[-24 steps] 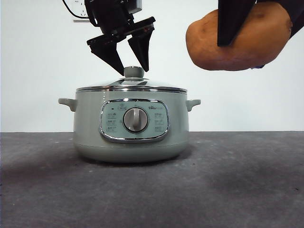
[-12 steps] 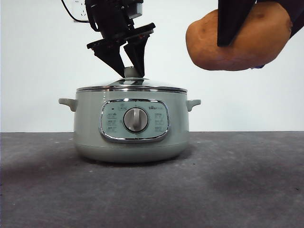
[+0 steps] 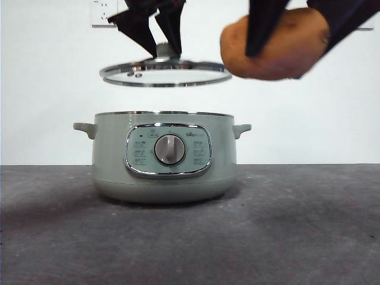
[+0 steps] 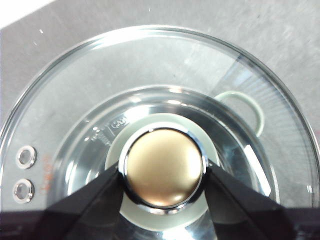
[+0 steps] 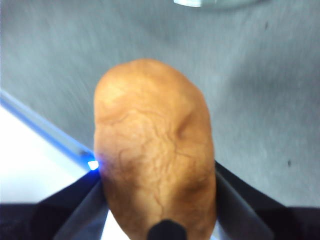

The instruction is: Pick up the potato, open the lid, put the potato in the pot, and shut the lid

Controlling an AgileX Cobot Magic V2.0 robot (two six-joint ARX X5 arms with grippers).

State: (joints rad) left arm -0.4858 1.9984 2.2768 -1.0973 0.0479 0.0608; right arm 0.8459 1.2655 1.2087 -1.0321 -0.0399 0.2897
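**Currently: lid lifted clear of pot, potato held aloft**

Item 1. Table (image 3: 309,237): dark grey, matte surface filling the foreground of the front view.

Item 2. Pot (image 3: 164,160): squat, sage-green, standing upright on the table. Chrome-framed control panel faces the camera, with a silver dial (image 3: 170,149) at its centre. One small handle on each side. Top is uncovered; the interior cannot be seen from this low angle.

Item 3. Potato (image 3: 274,46): tan-brown, oval, held in the air above and to one side of the pot, higher than the pot's rim and apart from it. Clamped between the two black jaws of the right gripper (image 5: 159,187), which press against its opposite flanks in the right wrist view. Skin wrinkled and matte.

Item 4. Lid (image 3: 165,73): clear glass with a steel rim, hanging roughly level in the air directly above the pot, with an open gap between them. Two small vent holes (image 4: 24,174) sit near its edge. The left gripper (image 4: 162,175) has its jaws closed on the round knob (image 4: 162,168), one on each side.

Item 5. Wall (image 3: 47,89): plain white, behind everything.
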